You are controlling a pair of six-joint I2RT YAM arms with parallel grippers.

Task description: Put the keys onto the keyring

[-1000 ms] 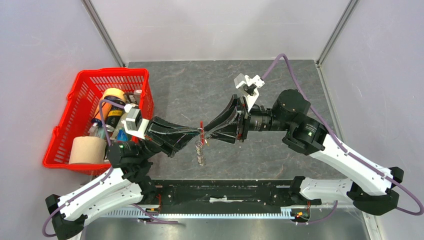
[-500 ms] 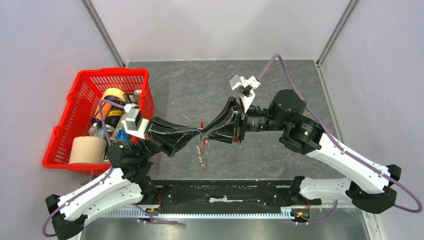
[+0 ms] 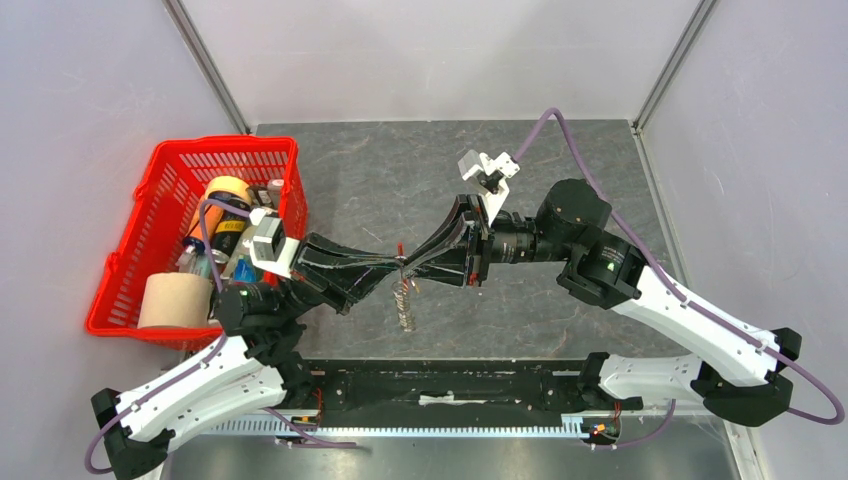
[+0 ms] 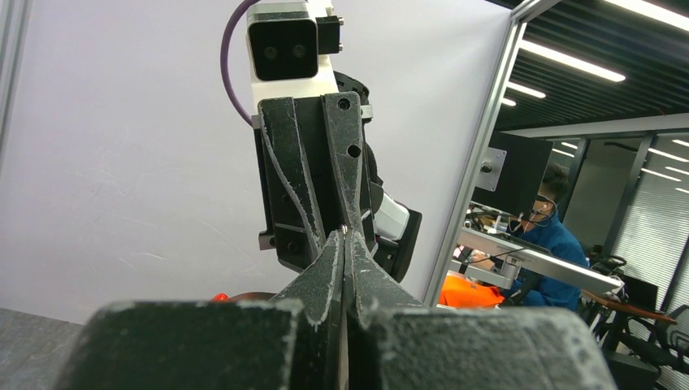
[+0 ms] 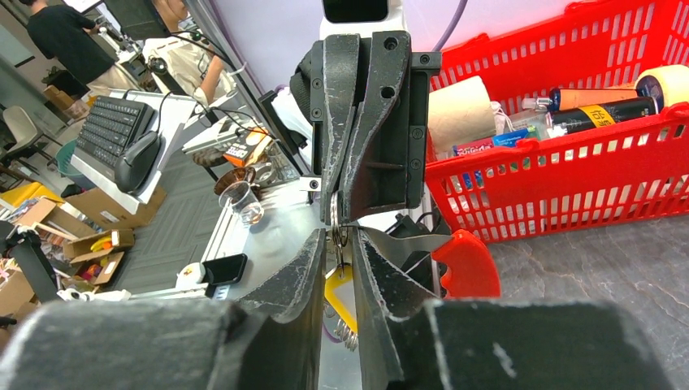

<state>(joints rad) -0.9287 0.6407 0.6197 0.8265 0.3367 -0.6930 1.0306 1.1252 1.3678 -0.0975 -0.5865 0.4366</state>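
My two grippers meet tip to tip above the middle of the table. My left gripper (image 3: 397, 263) (image 4: 345, 233) is shut, and a small metal glint shows at its tip. The keyring's red loop (image 3: 400, 248) shows just above the tips, and its red curved part (image 5: 465, 264) shows beside the left fingers. A thin silvery ring (image 5: 335, 218) of the bunch is pinched in the left fingers. It hangs between the narrowly parted jaws of my right gripper (image 3: 408, 264) (image 5: 338, 237). The silvery keys (image 3: 404, 303) dangle below, with a yellow tag (image 5: 337, 294).
A red plastic basket (image 3: 168, 172) (image 5: 569, 175) stands at the left with a paper roll (image 3: 175, 300), bottles and a tape roll inside. The grey stone-look table (image 3: 380, 170) is walled by white panels. The arm bases sit on a black rail (image 3: 440, 385) at the near edge.
My right gripper has moved a little to the left, closer onto the left gripper's tip, and the hanging keys have swung slightly. The left arm has stayed put.
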